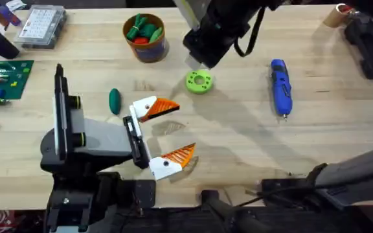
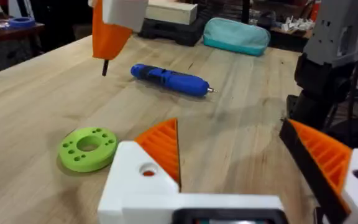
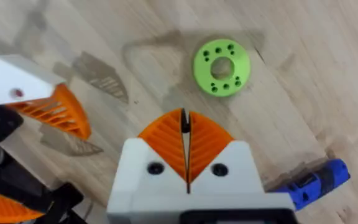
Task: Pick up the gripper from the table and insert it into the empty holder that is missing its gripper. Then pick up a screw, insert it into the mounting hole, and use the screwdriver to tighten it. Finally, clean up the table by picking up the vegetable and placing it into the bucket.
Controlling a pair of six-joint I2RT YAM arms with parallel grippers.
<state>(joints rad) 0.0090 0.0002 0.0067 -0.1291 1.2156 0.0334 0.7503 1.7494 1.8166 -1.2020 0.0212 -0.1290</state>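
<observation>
Screwdriver (image 1: 280, 87) lies on the bench (image 1: 238, 136), apart from both claws; left claw (image 1: 167, 137) released, right claw (image 3: 185, 134) clenched on a thin dark piece.

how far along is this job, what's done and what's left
The gripper is already in its holder. The blue screwdriver lies untouched on the table, and the dark green vegetable sits on the wood, not in the bucket. In hand: the right pincer, shut on a small dark thing, hangs near the lime-green disc; the left pincer is open and empty. Tightening the screw and clearing the vegetable remain.
</observation>
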